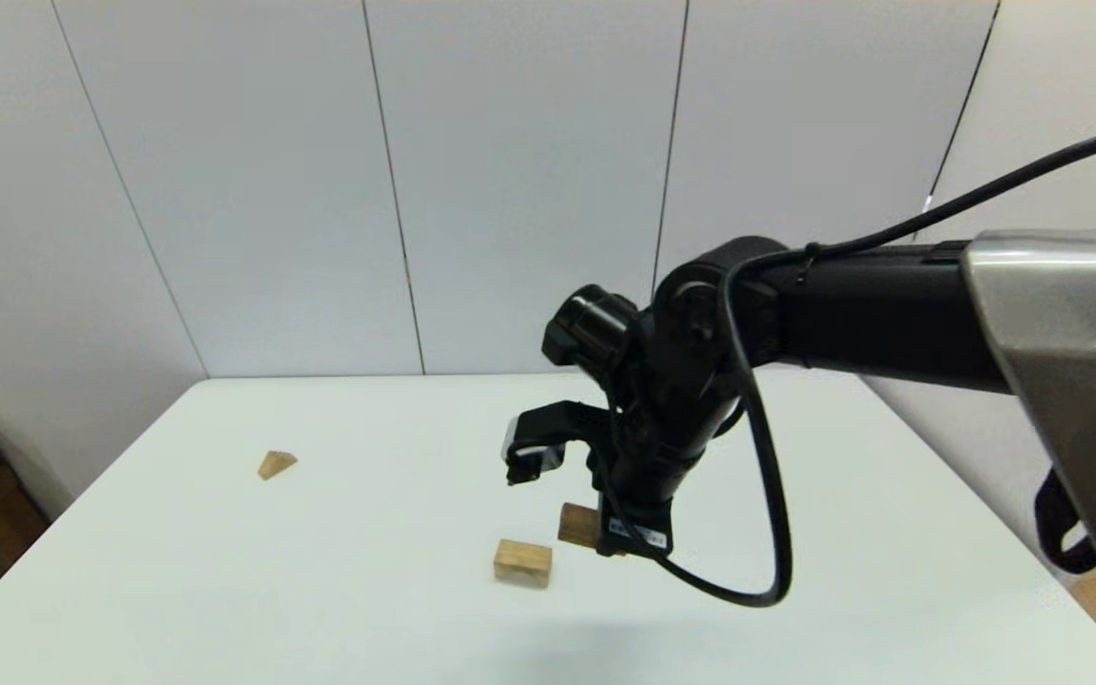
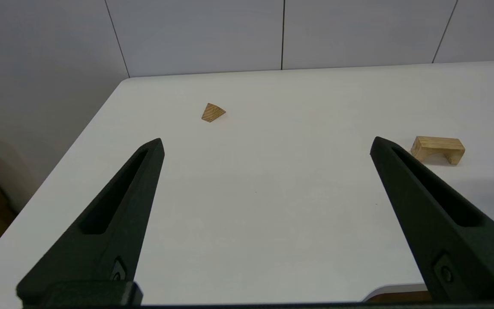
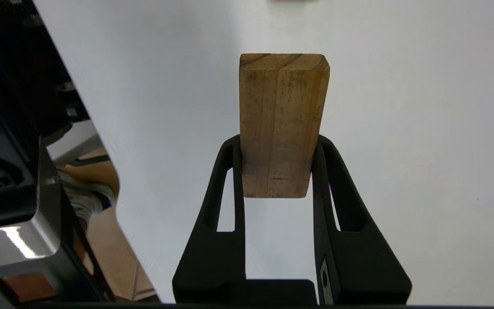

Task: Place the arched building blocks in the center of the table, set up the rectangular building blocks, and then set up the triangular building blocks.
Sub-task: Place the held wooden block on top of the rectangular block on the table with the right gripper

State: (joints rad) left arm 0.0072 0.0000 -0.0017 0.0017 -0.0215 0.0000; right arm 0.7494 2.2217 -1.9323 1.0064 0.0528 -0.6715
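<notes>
The white table (image 1: 225, 590) holds the arched block (image 1: 521, 561) near its middle, legs down, so that first step looks done. The right end effector (image 3: 278, 165) pinches the rectangular block (image 3: 281, 124) by its sides, just beside the arch, so that placing seems under way. The left end effector (image 2: 266, 146) hangs spread and idle, and the small triangular block (image 1: 276, 464) lies untouched, well off to the left.

Three wooden blocks in all: one arched block (image 1: 521, 561) near the table's middle, one rectangular block (image 3: 280, 124) just beside it at two o'clock, and one triangular block (image 1: 276, 463) well apart at ten o'clock. One white table (image 1: 320, 590) carries two of them, with the rectangular block held above it.
</notes>
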